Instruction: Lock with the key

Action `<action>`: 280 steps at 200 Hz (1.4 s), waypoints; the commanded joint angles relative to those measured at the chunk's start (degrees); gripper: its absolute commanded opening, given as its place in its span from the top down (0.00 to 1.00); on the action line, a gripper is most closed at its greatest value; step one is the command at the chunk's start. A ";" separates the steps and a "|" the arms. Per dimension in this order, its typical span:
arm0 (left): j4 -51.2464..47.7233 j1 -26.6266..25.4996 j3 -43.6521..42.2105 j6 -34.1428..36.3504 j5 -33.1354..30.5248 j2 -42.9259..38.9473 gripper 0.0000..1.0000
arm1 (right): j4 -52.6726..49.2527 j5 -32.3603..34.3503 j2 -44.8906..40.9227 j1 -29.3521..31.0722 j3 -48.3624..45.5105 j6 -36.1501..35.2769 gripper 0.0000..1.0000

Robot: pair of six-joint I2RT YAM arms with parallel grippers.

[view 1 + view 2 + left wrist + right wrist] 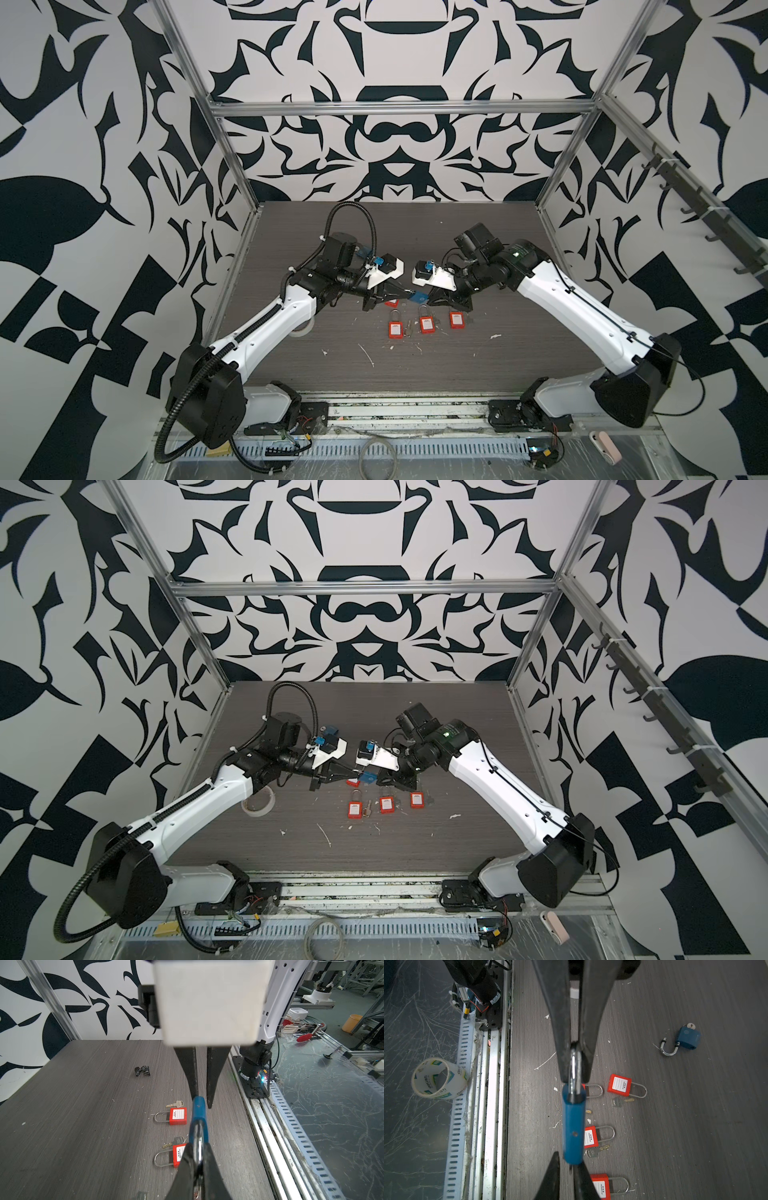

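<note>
Left gripper [197, 1145] is clamping shackle [575, 1068] of blue padlock [199, 1113] while right gripper [202, 1101], jaws barely parted directly ahead of it, grip unclear, is needing a straight coaxial push.

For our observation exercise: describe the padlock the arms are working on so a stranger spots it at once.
Over the dark table, two arms meet. Between them is a blue padlock, its shackle pinched in the left gripper. Unlike the red padlocks and the other blue one, it is held off the table.
</note>
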 commanded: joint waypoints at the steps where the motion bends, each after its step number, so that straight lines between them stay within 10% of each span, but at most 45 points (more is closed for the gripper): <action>1: -0.09 0.05 2.29 1.22 2.65 -0.16 1.00 | -1.26 -0.46 -0.12 -0.01 1.75 -0.89 0.84; 185: -14.57 3.22 12.74 10.39 1.05 4.69 1.00 | 4.46 1.00 -5.20 -5.58 -10.84 2.45 1.00; 280: -42.16 -2.74 39.84 13.77 -18.65 30.55 1.00 | 8.66 20.89 -11.22 -8.46 -12.50 15.93 1.00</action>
